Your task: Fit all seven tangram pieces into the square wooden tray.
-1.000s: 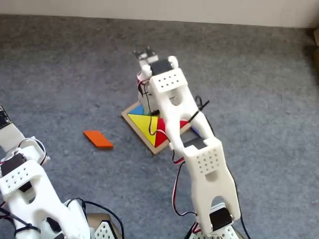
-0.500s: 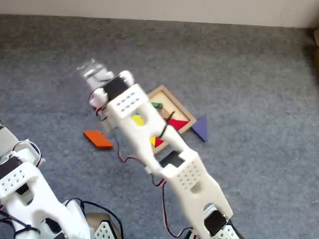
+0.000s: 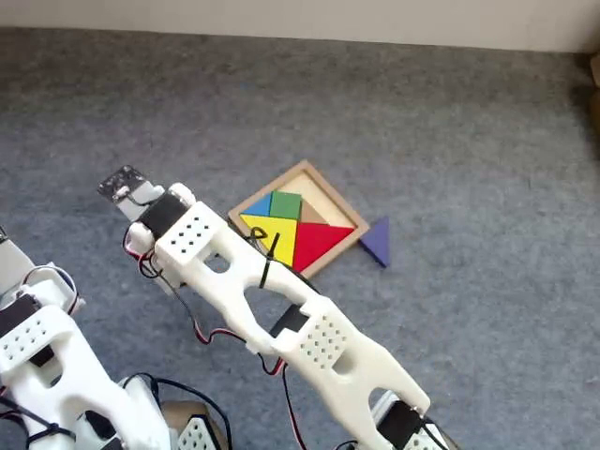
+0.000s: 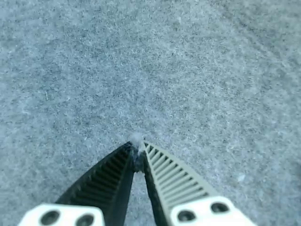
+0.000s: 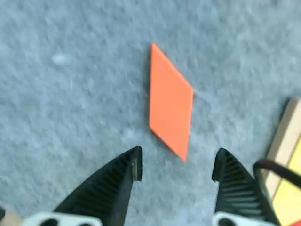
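While my right gripper (image 5: pixel 178 165) hangs spread apart, the flat orange parallelogram (image 5: pixel 170 101) points lengthwise away, one corner nearest me.

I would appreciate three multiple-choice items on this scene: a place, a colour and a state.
1. Where does the purple triangular piece lie? A on the grey carpet beside the square wooden tray; B inside that tray; C between a gripper's fingers.
2. What colour is the flat parallelogram ahead of the right gripper? A green; B orange; C blue.
3. How are the fingers of the left gripper? A wide open; B shut on a piece; C shut, empty.
Answers: A, it lies off the tray's rim; B, the right wrist view shows orange; C, the tips meet over bare carpet.
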